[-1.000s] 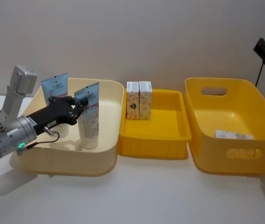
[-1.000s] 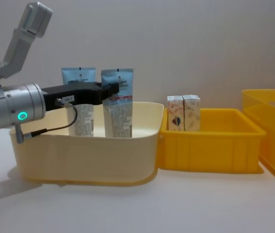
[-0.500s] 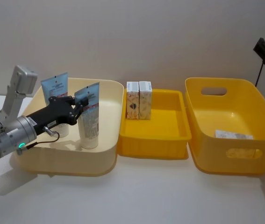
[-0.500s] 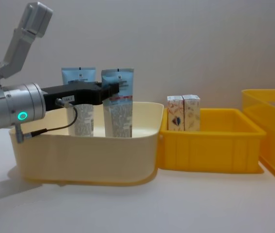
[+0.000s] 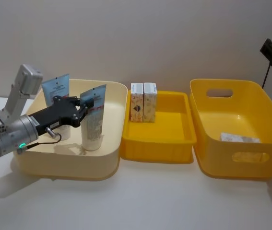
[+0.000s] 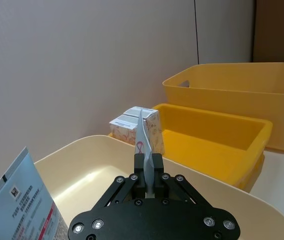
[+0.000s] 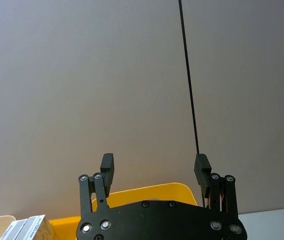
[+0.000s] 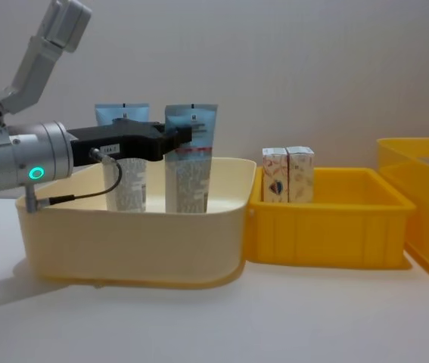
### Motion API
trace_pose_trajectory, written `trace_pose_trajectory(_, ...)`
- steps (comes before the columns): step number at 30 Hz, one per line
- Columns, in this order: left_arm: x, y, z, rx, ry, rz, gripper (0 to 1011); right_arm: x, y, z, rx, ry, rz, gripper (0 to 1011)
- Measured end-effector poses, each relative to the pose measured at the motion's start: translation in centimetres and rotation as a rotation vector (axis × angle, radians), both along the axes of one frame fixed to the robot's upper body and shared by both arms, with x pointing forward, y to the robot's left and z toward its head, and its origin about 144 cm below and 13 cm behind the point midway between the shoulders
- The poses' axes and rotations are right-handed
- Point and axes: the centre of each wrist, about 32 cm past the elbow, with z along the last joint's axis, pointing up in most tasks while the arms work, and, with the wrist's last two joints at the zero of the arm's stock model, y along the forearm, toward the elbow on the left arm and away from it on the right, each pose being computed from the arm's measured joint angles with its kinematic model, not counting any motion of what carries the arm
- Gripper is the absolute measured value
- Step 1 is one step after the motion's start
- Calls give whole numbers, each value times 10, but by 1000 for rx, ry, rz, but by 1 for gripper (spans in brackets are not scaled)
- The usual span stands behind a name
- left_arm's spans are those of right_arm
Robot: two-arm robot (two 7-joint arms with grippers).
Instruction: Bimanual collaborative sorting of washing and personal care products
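In the cream bin [image 5: 68, 168], the part by its right wall is free. Its left part is blocked by the rear tube [image 5: 55, 87], the front tube [image 5: 93, 127] and the left end effector [image 5: 85, 102] gripping it.

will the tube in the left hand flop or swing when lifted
Probably stays stiff: the tube is flat and shows no bend. Pinched by the left hand at its thin top edge, it may swing a little. It looks slim, so likely light.
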Motion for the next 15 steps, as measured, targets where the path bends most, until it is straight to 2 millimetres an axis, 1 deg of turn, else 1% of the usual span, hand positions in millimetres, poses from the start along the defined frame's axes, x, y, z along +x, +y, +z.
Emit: trace_pose_trajectory(15, 5, -2, 10, 7, -32, -18, 89, 0, 0, 0, 0, 0, 0, 1001)
